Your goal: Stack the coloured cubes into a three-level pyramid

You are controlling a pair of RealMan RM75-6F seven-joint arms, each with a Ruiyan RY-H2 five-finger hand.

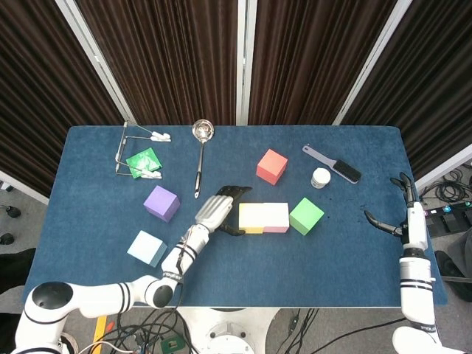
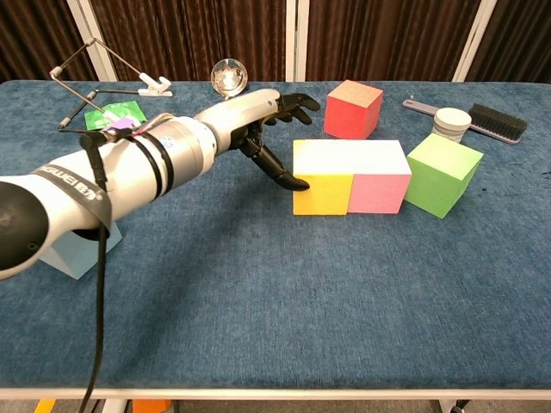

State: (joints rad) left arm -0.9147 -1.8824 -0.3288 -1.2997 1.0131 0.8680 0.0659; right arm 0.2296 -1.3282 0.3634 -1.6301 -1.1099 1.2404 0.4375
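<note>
Just beside left hand (image 2: 274,138), yellow cube (image 2: 320,191)

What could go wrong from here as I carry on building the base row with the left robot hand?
1. The left robot hand has its fingers spread right beside the yellow foam cube; a sideways nudge could shove it and the adjoining pink foam cube out of line.
2. The green foam cube sits skewed, with a gap to the pink one, so pushing it in may turn it or shift the row.
3. The purple cube lies near the forearm's path.
</note>
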